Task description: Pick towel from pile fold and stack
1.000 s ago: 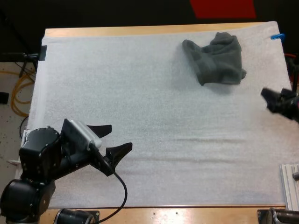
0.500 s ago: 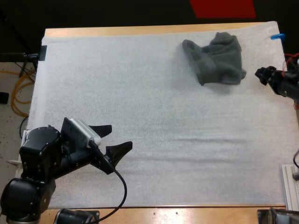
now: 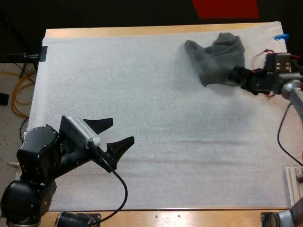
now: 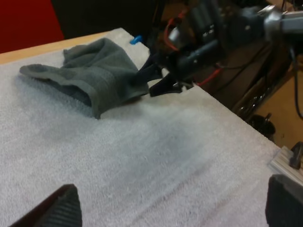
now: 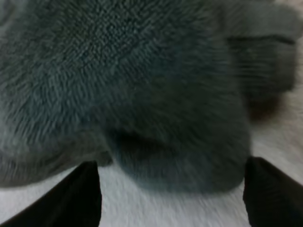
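A crumpled dark grey-green towel [image 3: 217, 57] lies on the white mat [image 3: 156, 118] at the far right. My right gripper [image 3: 235, 74] is at the towel's right edge, its fingers apart on either side of the near bulge of towel [image 5: 156, 94], low over the mat. From the left wrist view the right gripper [image 4: 156, 80] points into the towel [image 4: 90, 71] at its edge. My left gripper [image 3: 116, 133] hovers open over the near left of the mat, far from the towel, with nothing between its fingers [image 4: 57, 210].
A metal rail [image 3: 293, 187] sits at the table's near right corner. The wooden table edge [image 3: 142, 31] runs along the far side. Broad bare mat stretches between the two grippers.
My right gripper has moved left and away from me, from the mat's right edge up to the towel's right edge. The left arm has barely shifted. The towel lies as before.
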